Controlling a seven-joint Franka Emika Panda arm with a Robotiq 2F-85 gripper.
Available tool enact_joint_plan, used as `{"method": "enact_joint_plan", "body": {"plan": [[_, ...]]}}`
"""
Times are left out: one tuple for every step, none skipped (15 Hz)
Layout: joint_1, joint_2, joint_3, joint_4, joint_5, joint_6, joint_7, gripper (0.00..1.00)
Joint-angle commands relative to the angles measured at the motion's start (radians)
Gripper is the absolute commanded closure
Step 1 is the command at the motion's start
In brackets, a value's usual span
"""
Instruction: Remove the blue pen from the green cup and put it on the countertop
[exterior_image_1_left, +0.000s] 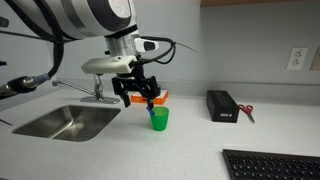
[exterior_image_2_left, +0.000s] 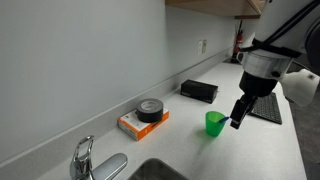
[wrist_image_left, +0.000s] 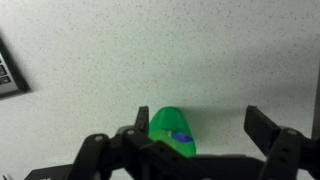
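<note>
The green cup (exterior_image_1_left: 160, 121) stands upright on the pale countertop (exterior_image_1_left: 200, 150), to the right of the sink. It shows in both exterior views (exterior_image_2_left: 214, 124). The blue pen (exterior_image_1_left: 152, 113) sticks up from its rim. In the wrist view the cup (wrist_image_left: 165, 128) sits close to the left finger, with the pen's blue tip (wrist_image_left: 181, 135) inside it. My gripper (exterior_image_1_left: 148, 100) hangs just above the cup, jaws open (wrist_image_left: 200, 125) and holding nothing. In an exterior view the gripper (exterior_image_2_left: 238, 115) is right beside the cup.
A steel sink (exterior_image_1_left: 65, 122) with a faucet (exterior_image_1_left: 97, 90) lies beside the cup. An orange base with a black round object (exterior_image_2_left: 145, 118) stands by the wall. A black box (exterior_image_1_left: 222, 105), red-handled scissors (exterior_image_1_left: 247, 113) and a keyboard (exterior_image_1_left: 270, 165) lie further along.
</note>
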Motion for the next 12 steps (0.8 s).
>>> {"method": "enact_joint_plan", "body": {"plan": [[-0.028, 0.046, 0.032, -0.005, -0.128, 0.081, 0.141, 0.00], [-0.032, 0.060, 0.036, -0.002, -0.167, 0.102, 0.186, 0.00], [-0.033, 0.075, 0.037, 0.003, -0.196, 0.113, 0.218, 0.00], [-0.037, 0.086, 0.039, 0.005, -0.231, 0.131, 0.261, 0.00], [-0.040, 0.096, 0.039, 0.008, -0.263, 0.141, 0.297, 0.00], [-0.040, 0.104, 0.039, 0.011, -0.292, 0.145, 0.330, 0.00], [-0.040, 0.112, 0.037, 0.015, -0.317, 0.148, 0.359, 0.00], [-0.039, 0.123, 0.036, 0.021, -0.343, 0.152, 0.391, 0.08], [-0.037, 0.129, 0.033, 0.023, -0.361, 0.156, 0.416, 0.26], [-0.036, 0.134, 0.030, 0.026, -0.380, 0.156, 0.439, 0.35], [-0.033, 0.133, 0.027, 0.026, -0.395, 0.154, 0.458, 0.42], [-0.031, 0.134, 0.024, 0.028, -0.410, 0.154, 0.476, 0.51]]}}
